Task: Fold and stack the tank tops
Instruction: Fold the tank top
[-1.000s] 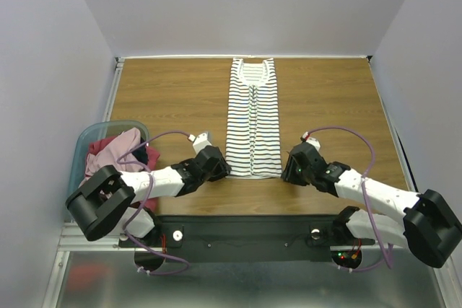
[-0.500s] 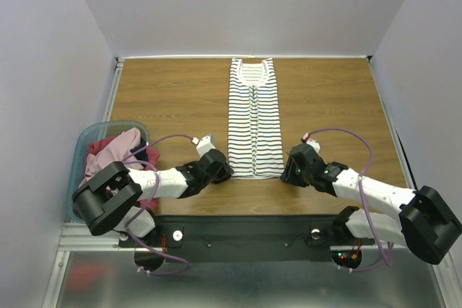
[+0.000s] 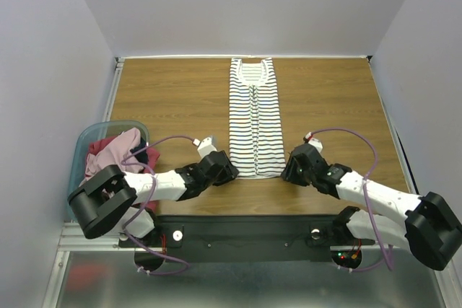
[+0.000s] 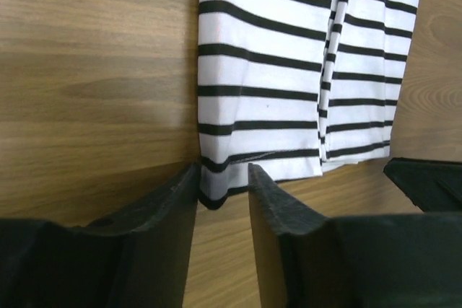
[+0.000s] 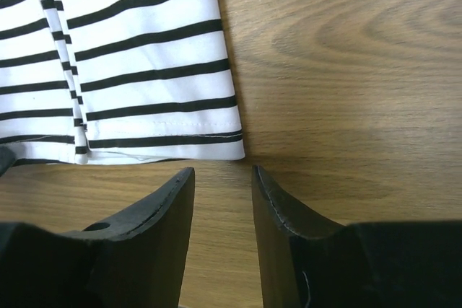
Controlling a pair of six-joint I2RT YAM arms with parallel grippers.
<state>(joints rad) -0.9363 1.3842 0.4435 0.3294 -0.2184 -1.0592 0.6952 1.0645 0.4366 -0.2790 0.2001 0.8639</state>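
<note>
- The striped tank top [image 3: 254, 117], folded into a narrow strip, lies flat mid-surface [image 3: 166, 91] — neckline at 12 o'clock, hem at 6.
- The left hand [image 4: 222, 177] sits low over the wood with its fingers part open. The hem's 7 o'clock corner lies in the gap, not pinched.
- The right hand [image 5: 223, 174] is part open and empty, just short of the hem's 5 o'clock corner.
- The tub [image 3: 81, 142] at 8 o'clock holds a pink top [image 3: 115, 151] on darker cloth.
</note>
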